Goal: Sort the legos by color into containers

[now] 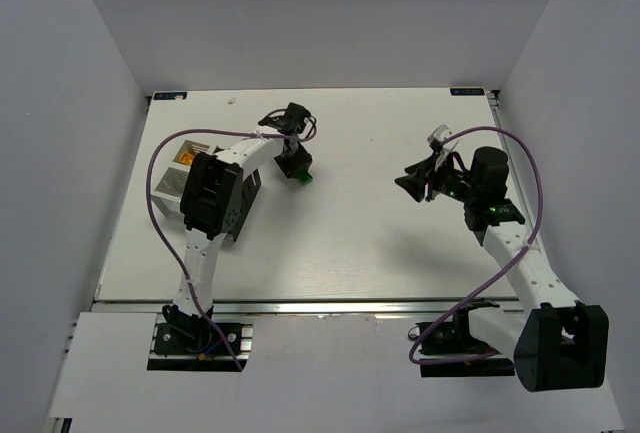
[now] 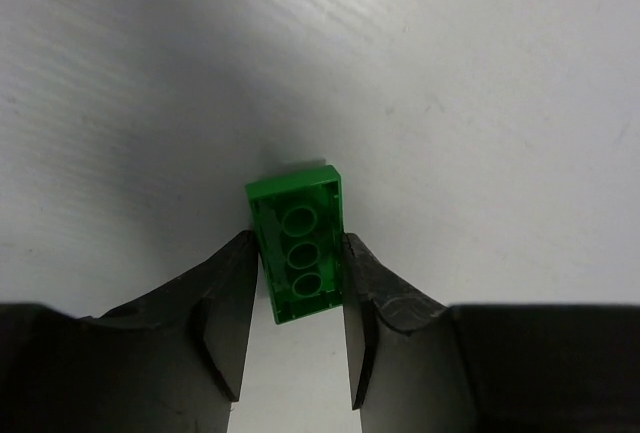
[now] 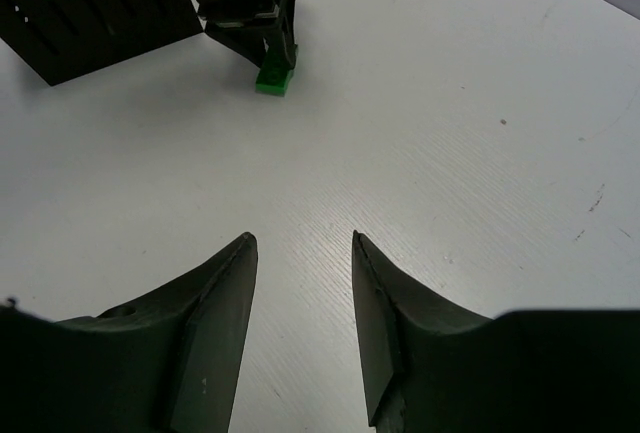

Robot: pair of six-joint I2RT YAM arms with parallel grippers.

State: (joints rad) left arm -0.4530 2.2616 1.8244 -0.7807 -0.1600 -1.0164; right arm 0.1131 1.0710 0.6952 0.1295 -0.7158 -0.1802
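- The green lego (image 2: 297, 253) sits between the fingers of the left gripper (image 2: 297, 243), near the middle of the table (image 1: 350, 243) and a little toward the far side.
- Only the left wrist view shows the brick closely. The brick's hollow underside with three round tubes faces the camera, and the fingertips are at its long sides.
- The left gripper's jaws are part open around the brick, whose far end sticks out past the fingertips.
- The brick lies on the table.
- In the top view the same brick is only a small green spot (image 1: 303, 175) under the left gripper (image 1: 294, 161).
- That view alone shows a white container (image 1: 168, 186) at the table's left edge, partly hidden by the left arm. Yellow-orange legos (image 1: 184, 158) lie in a bin just behind it.
- The right wrist view shows the brick (image 3: 273, 80) from the side, with the black slotted container (image 3: 90, 13) beside it at the upper left.
- The right gripper (image 3: 303, 243) hangs over bare table, well apart from the brick. Its jaws stand apart with nothing between them.
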